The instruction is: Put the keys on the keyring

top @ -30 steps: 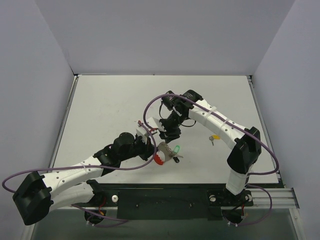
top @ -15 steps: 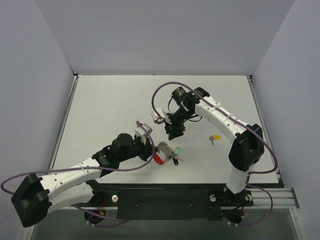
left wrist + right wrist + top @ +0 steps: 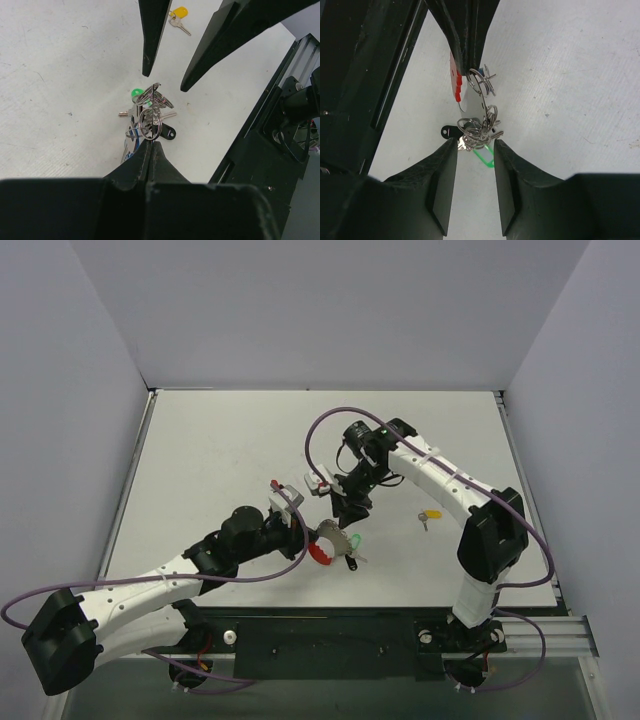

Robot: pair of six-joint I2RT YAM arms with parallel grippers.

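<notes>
Left gripper (image 3: pixel 150 146) is clamped tight on the keyring (image 3: pixel 456 82) — fingers pressed together, the red part of the loop at their tips and the silvery part curling out below. A tangle of keys (image 3: pixel 477 127) on small rings hangs off that loop: green key (image 3: pixel 136 93), black-capped key (image 3: pixel 167 133), and a blue cap (image 3: pixel 131 136) low beside my left fingertips. Can't tell if the lowest ones rest on the table (image 3: pixel 200 460). Right gripper (image 3: pixel 165 80) is released, jaws partway apart, pointing at the bunch from the far side. In its own wrist view the two fingers (image 3: pixel 442 185) flank the tangle with nothing pinched between them, and I can't tell whether either pad touches metal. From the top, both grippers meet just right of the table's middle, toward the near edge, tip to tip with the keyring between. Yellow key (image 3: pixel 431 514) lies alone on the table, well apart to the right, just beside my right arm — not on the loop.
</notes>
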